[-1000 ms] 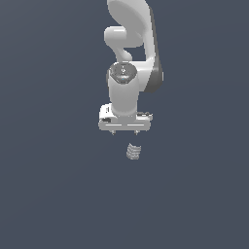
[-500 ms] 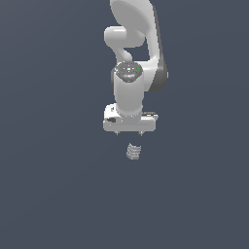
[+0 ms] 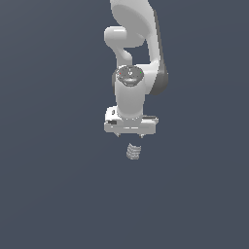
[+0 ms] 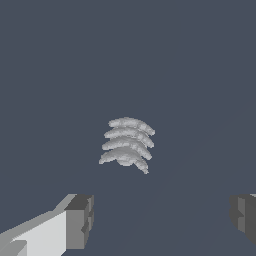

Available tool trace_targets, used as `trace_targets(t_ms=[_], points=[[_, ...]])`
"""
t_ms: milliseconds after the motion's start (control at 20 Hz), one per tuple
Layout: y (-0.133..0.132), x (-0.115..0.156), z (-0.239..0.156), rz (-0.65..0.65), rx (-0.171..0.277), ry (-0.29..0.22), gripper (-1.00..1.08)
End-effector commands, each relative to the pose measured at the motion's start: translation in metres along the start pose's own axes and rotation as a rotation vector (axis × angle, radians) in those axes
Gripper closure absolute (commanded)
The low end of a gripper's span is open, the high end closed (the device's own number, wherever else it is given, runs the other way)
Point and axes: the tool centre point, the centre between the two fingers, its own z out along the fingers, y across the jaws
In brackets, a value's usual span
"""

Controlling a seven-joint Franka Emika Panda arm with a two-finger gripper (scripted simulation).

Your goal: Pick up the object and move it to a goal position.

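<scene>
grey, ridged object [image 4: 127,144] lies on the dark table [image 3: 53,194], just below the gripper [image 3: 130,136] and apart from it. jaws are released, spread wider than the object, holding nothing. judgement: the approach is in hand; the arm should centre over the ridges, descend straight, and close only once both fingers [image 4: 79,221] flank the object. the far finger is cut off at the wrist view's edge. fingertips are hard to make out in the exterior view. no goal marker shows.

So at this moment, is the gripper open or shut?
Open: in the wrist view the gripper fingers stand wide apart, and the object lies beyond, untouched.
</scene>
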Motion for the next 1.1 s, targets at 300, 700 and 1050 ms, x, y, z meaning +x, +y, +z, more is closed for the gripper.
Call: trace_targets(t_ms=[300,700,1050], points=[[-0.010,0.014,0.029,0.107,-0.013,0.008,-0.92],[-0.019,0.024,0.053,0.193,-0.025,0.018,-0.92],[-0.021,0.025,0.058,0.208,-0.028,0.019,-0.92]])
